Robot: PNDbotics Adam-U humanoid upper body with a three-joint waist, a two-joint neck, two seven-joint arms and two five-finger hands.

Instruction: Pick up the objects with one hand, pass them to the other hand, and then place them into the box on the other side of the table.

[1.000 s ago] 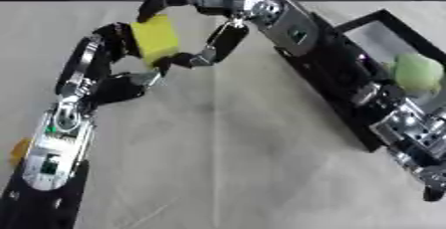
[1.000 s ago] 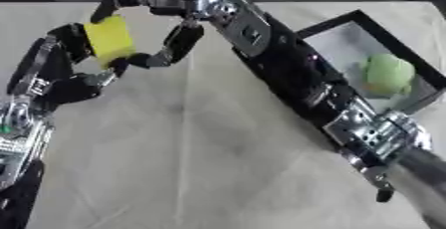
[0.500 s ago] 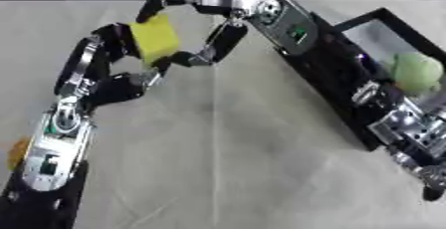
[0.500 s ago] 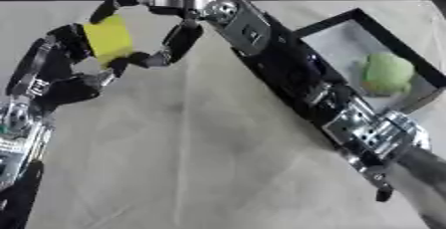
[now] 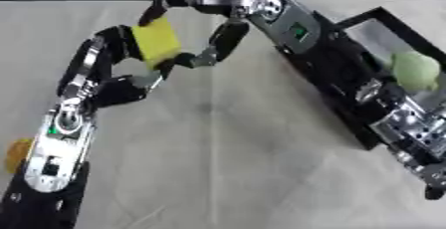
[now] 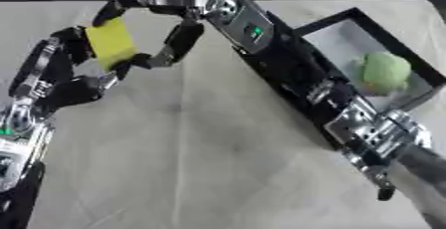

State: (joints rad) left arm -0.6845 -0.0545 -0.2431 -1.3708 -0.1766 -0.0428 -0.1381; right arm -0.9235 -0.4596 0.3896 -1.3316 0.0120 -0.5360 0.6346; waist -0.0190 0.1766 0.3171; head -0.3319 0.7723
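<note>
up at the far left, my left hand (image 5: 113, 81) is gripping the flat yellow rectangular block (image 5: 157, 42) with curled fingers, holding it above the beige cloth-covered table (image 5: 226, 163). my right hand (image 5: 205, 29) is reaching across from the right, its fingers curling around the block's top and near edge, so both hands are touching it. over on the right, the black-rimmed box (image 6: 344, 34) is holding a pale green round object (image 6: 385, 71). something small and orange (image 5: 15, 154) is lying at the left edge.
</note>
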